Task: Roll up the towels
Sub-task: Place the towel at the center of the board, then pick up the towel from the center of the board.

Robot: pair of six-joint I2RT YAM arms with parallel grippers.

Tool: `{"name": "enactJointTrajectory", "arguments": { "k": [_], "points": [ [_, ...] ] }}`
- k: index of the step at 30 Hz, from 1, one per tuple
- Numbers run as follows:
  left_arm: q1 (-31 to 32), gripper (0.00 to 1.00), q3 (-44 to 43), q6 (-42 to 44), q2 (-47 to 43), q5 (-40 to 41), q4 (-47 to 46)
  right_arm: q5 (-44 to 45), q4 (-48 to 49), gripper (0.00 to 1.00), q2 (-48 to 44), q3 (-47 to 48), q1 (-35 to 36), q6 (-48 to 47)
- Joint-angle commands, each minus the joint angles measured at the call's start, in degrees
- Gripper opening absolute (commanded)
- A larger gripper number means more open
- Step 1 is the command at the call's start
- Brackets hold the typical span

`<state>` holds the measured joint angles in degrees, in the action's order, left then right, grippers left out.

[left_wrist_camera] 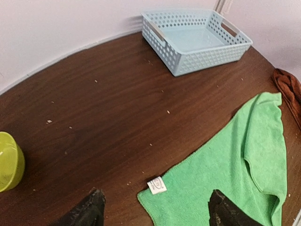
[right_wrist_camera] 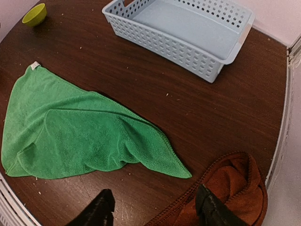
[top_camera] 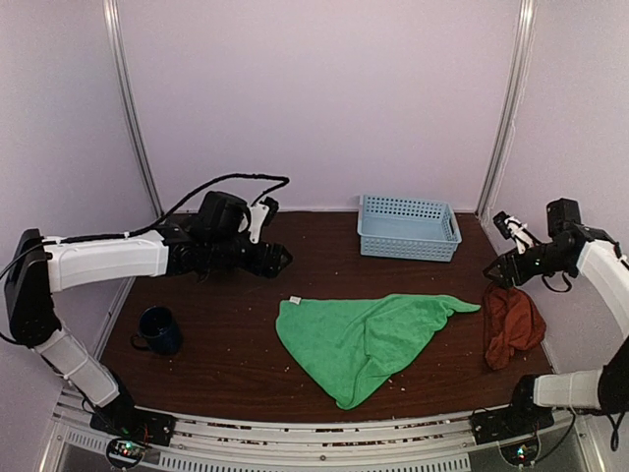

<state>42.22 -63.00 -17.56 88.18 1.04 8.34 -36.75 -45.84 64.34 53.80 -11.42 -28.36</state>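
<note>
The bright green towel [top_camera: 369, 334] lies spread and rumpled at mid-table, its white label [left_wrist_camera: 156, 185] at the left corner. The rust towel [top_camera: 511, 324] sits bunched at the right edge. My left gripper [top_camera: 280, 259] hovers above the table behind the green towel's labelled corner; in the left wrist view it [left_wrist_camera: 156, 209] is open, with that corner of the green towel [left_wrist_camera: 235, 169] showing between the fingers. My right gripper [top_camera: 494, 272] hangs over the rust towel's far end. It [right_wrist_camera: 155, 207] is open and holds nothing, one finger above the rust towel [right_wrist_camera: 230, 193], the green towel's [right_wrist_camera: 70, 136] tip just ahead.
A light-blue basket [top_camera: 408, 226] stands at the back right. A dark blue mug [top_camera: 157, 329] sits at the left. A yellow-green cup [right_wrist_camera: 34, 14] shows beyond the green towel in the right wrist view. Walls close in the back and both sides.
</note>
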Motion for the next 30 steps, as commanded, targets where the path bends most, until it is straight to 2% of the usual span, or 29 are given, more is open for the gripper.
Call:
{"name": "enactJointTrajectory", "arguments": {
  "k": [1,4,8,14,16,20,26,28,30],
  "points": [
    [0.1,0.74,-0.2,2.1,4.1,-10.0,2.9,-3.0,1.6,0.66,-5.1,1.5,0.5,-7.5],
    [1.1,0.72,-2.1,0.6,7.7,-13.4,7.2,-3.3,3.4,0.62,-1.4,1.0,7.5,-7.5],
    [1.9,0.73,-2.4,-1.7,9.6,-16.6,13.4,8.9,5.0,0.56,8.7,2.3,23.3,-9.6],
    [1.9,0.82,1.9,-5.1,6.3,-13.1,15.2,11.1,9.1,0.57,24.7,9.9,34.4,-7.6],
    [1.8,0.83,1.6,-6.7,7.7,-12.1,15.3,11.6,9.1,0.59,30.1,13.6,36.8,-7.3],
    [1.7,0.77,0.0,-10.9,11.8,-13.3,14.7,10.5,5.1,0.63,39.2,20.2,40.1,-9.5],
    [1.7,0.75,-0.5,-14.4,15.7,-15.6,11.6,11.5,3.4,0.65,45.8,23.1,43.0,-11.6],
    [1.7,0.72,-1.4,-14.3,17.3,-15.3,11.6,10.8,2.7,0.65,46.7,23.7,43.5,-12.0],
    [1.7,0.63,-2.3,-14.8,18.7,-14.6,11.8,10.1,1.4,0.65,47.4,24.1,44.1,-12.6]
  ]
}}
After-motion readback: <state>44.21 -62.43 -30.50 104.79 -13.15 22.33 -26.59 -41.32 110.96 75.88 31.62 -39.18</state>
